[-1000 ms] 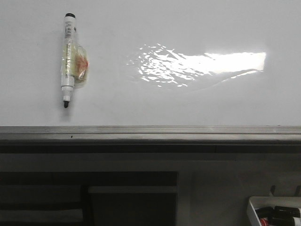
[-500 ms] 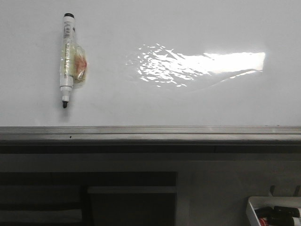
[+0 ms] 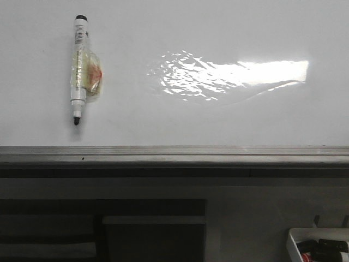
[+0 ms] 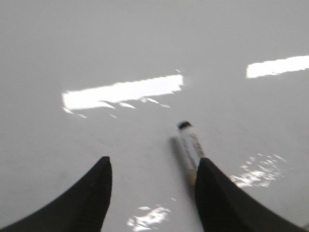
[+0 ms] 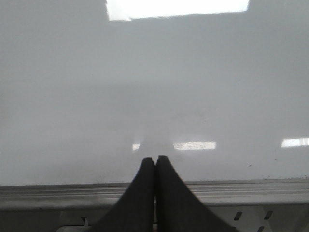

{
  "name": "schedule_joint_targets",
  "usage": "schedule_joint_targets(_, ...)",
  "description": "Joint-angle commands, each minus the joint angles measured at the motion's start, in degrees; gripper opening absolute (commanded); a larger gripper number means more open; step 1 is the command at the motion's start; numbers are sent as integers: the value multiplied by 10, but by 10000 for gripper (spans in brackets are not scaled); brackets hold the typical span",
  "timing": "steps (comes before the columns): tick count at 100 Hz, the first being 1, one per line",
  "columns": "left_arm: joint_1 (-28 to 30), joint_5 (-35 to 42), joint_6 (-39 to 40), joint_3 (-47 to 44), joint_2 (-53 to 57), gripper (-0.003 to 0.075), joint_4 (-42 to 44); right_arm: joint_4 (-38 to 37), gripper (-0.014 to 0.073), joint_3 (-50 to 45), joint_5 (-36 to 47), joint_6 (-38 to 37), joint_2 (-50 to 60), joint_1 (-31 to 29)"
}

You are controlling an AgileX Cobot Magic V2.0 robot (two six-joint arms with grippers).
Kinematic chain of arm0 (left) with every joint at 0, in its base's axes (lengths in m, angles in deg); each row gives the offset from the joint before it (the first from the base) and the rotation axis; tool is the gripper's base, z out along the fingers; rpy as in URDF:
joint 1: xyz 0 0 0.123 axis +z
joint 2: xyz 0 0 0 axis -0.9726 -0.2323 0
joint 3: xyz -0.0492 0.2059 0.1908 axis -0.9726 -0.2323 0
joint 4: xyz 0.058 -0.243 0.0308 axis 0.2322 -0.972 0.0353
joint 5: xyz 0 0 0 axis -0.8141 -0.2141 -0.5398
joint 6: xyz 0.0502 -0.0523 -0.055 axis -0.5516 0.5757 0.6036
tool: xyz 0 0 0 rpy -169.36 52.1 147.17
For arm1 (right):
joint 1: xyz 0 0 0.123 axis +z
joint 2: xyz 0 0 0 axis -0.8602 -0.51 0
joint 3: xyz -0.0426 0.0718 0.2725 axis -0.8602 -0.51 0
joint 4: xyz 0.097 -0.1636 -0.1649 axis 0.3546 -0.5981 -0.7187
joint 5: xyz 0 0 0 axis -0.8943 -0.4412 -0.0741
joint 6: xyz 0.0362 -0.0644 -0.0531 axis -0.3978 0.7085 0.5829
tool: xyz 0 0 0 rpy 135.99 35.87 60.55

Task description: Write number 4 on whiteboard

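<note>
The whiteboard [image 3: 180, 33] carries no drawn 4. A marker [image 3: 79, 68] lies on it, well to the left of the glare patch [image 3: 229, 76], tip toward the grey rail [image 3: 174, 155]. The left gripper [image 4: 152, 176] has its fingers spread apart, beside the marker. The right gripper [image 5: 155, 162] has its fingers pressed together, near the rail.

The whiteboard [image 3: 218, 120] fills the upper half, glossy white, with a bright rippled patch of glare right of centre and a grey metal rail [image 3: 174, 155] running along its lower edge. A marker [image 3: 79, 70] lies on the board at the upper left, its black tip toward the rail, with a clear yellowish wrap carrying a red spot around its barrel. Below the rail, at the lower right corner, a white tray [image 3: 294, 240] holds dark items.
</note>
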Motion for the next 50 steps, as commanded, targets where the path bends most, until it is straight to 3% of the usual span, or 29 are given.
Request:
schedule_joint_targets(1,-40,54,38,20,-51,459,-14,0,-62,21,48,3,-9,-1)
schedule_joint_targets(20,-97,77,38,37,-153,472,-21,0,-62,21,48,3,-9,-1)
schedule_joint_targets(50,-123,112,43,67,-245,472,-66,0,-62,21,48,3,-9,-1)
